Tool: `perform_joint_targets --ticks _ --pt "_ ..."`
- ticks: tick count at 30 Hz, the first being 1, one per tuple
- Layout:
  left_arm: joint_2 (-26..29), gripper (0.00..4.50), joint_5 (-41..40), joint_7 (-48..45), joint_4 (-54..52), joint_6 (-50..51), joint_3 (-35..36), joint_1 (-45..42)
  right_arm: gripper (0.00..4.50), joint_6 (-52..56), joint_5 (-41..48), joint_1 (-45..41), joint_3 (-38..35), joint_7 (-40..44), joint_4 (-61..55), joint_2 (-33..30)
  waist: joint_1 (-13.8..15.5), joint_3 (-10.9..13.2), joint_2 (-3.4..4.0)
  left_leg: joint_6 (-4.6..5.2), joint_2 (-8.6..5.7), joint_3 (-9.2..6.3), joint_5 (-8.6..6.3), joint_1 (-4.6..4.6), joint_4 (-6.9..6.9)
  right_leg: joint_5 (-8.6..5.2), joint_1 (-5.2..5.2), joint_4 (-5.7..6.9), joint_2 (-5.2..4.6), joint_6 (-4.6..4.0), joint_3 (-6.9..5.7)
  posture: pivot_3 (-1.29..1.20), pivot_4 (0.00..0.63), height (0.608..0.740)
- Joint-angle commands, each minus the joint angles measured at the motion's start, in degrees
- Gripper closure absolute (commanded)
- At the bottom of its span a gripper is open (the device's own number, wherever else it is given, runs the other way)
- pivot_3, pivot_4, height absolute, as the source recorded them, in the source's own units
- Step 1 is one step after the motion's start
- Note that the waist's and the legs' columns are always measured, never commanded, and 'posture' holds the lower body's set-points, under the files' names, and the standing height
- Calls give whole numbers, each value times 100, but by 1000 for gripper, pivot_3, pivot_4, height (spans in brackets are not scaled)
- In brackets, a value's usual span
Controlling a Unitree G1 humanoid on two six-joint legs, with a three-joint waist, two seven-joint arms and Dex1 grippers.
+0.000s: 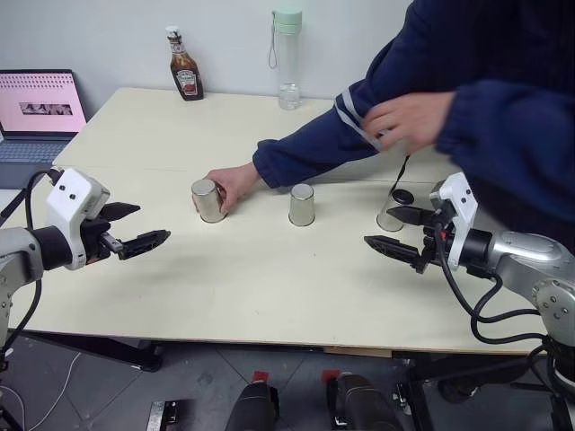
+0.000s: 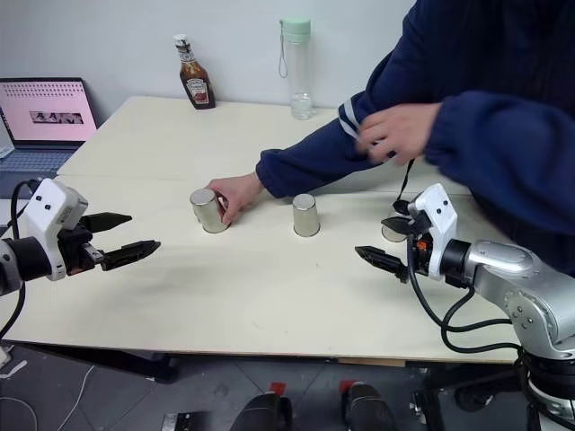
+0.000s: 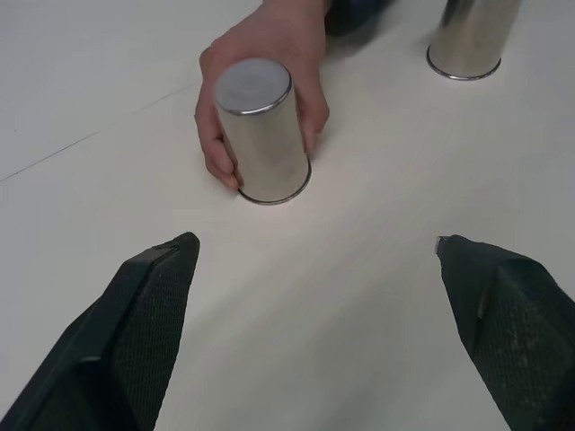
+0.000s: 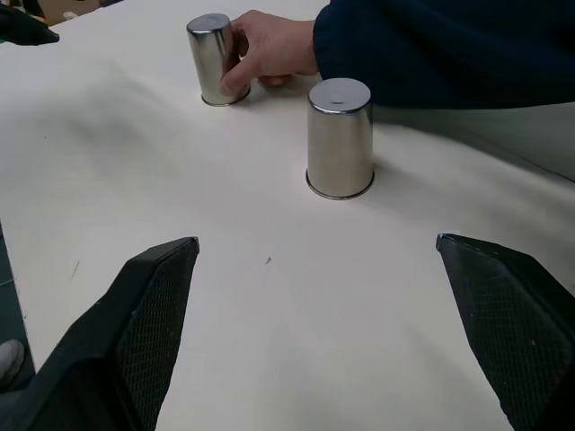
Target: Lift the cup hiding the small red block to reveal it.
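Between both wide-open claws (left [image 1: 142, 226], right [image 1: 391, 230]) stand the left and middle cups.

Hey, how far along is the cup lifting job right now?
Nothing is lifted: the left cup, middle cup and right cup sit upside down on the table. A person's hand grips the left cup. Left claw and right claw hover open. Choosing, lifting and revealing remain.
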Motion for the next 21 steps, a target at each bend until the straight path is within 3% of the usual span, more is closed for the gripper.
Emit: perform_joint_targets --ticks 1,21 --pt "51 21 16 23 -111 -64 30 -79 0 -95 6 -49 -112 -27 -125 -14 0 0 0 0 0 1 0 0 0 0 0 0 0 0 1 0 150 740" --pt "180 21 23 -71 -124 48 95 -3 0 -31 67 -78 -82 -63 -83 7 0 0 0 0 0 1 0 1 1 0 0 0 0 0 0 0 150 740"
